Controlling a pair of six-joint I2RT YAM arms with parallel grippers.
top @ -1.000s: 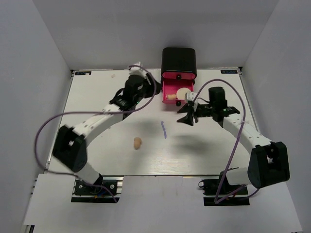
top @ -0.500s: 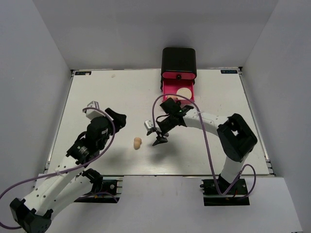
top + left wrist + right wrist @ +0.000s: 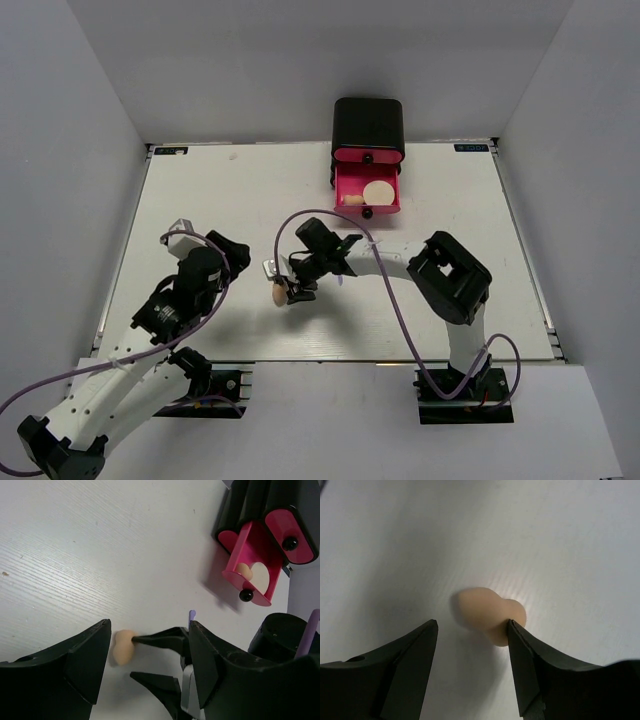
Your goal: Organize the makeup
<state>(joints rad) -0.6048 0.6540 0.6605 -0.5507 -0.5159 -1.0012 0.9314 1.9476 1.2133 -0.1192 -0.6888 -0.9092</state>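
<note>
A peach egg-shaped sponge [image 3: 281, 294] lies on the white table; it also shows in the right wrist view [image 3: 487, 611] and the left wrist view [image 3: 122, 647]. My right gripper [image 3: 291, 289] [image 3: 472, 625] is open just over it, and its right fingertip [image 3: 516, 632] touches the sponge's side. My left gripper [image 3: 232, 248] [image 3: 150, 626] is open and empty, to the left of the sponge. The open pink drawer [image 3: 393, 196] holds a round cream puff [image 3: 380, 191] and a second peach sponge [image 3: 350, 200]. The tip of the thin purple stick [image 3: 191, 614] shows behind the right gripper. The palettes are out of view.
The black box [image 3: 368, 122] with pink drawers stands at the table's back centre, its lower drawer pulled out toward me. The right arm [image 3: 390, 265] stretches leftward across the table's middle. Grey walls enclose the table on three sides.
My right gripper has swung from beside the drawer leftward and down to the sponge. My left arm has pulled back from near the box to the near left.
</note>
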